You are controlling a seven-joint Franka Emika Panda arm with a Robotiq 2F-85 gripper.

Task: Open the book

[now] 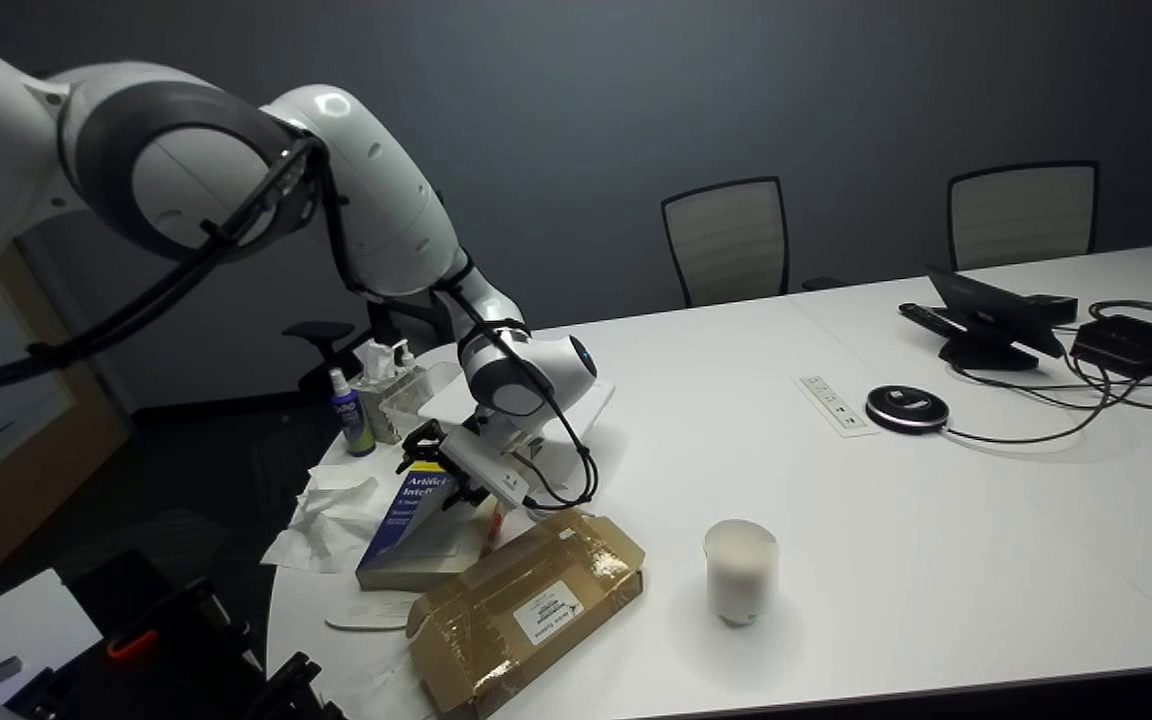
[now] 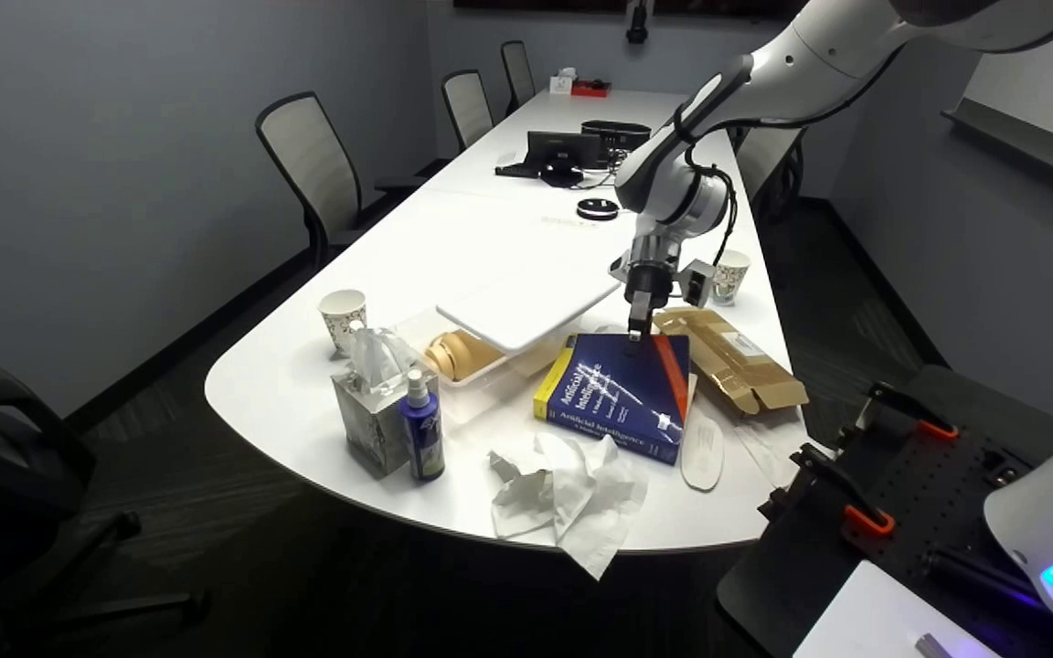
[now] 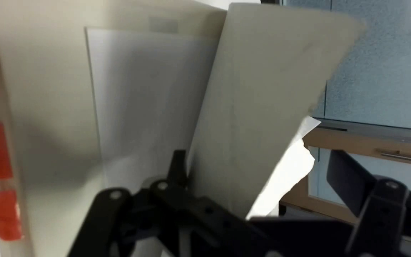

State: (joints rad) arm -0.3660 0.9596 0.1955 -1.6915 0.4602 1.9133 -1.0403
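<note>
The book (image 1: 398,522) (image 2: 622,388) is blue with a yellow band and an orange stripe, and lies on the white table, its spine toward the camera in an exterior view. In the wrist view, its front cover (image 3: 262,78) is tilted up with its pale inner side showing. The cream page (image 3: 48,107) beneath carries a paler white rectangle. My gripper (image 1: 436,478) (image 2: 638,334) (image 3: 257,162) is at the book's edge, its fingers wide apart. The left finger in the wrist view is between page and raised cover; the other is out past the cover. Nothing is pinched.
A flattened brown cardboard box (image 1: 536,605) lies beside the book. A white lid (image 2: 526,297) rests over a clear bin (image 2: 481,388). Crumpled white paper (image 2: 572,493), a pale flat sole-shaped piece (image 2: 703,454), a blue spray bottle (image 2: 423,429) and a tissue box (image 2: 369,420) stand near.
</note>
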